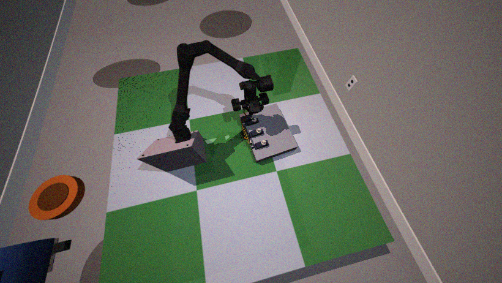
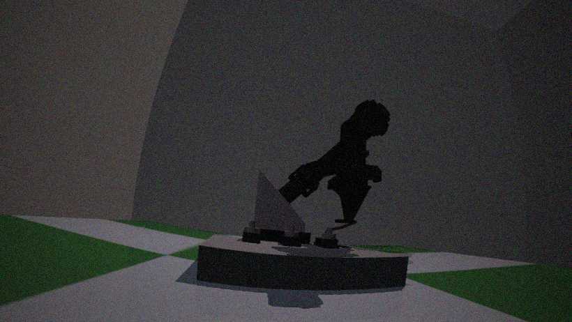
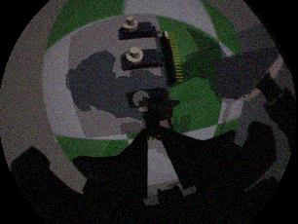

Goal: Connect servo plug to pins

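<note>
My gripper (image 1: 250,112) (image 2: 349,221) (image 3: 152,130) points down above the end of the grey holder (image 1: 283,141) (image 2: 304,272) (image 3: 99,36). It is shut on the small dark plug (image 2: 339,220), raised above the holder's top. A reddish-brown lead (image 2: 343,226) (image 3: 169,116) curves from the plug down to the nearest dark servo (image 1: 250,120) (image 2: 326,242) (image 3: 132,99), which has a pale round hub. The yellow pin row (image 1: 244,132) (image 3: 176,58) runs along the holder's edge, beyond the gripper in the wrist view. The plug's holes, its turn and the marked band cannot be made out.
Two more dark servos (image 1: 256,132) (image 1: 261,144) (image 3: 142,59) (image 3: 138,31) sit on the holder beside the first. The wedge-shaped arm base (image 1: 172,154) (image 2: 275,212) stands across from the pin row. The table has green and white squares (image 1: 242,225).
</note>
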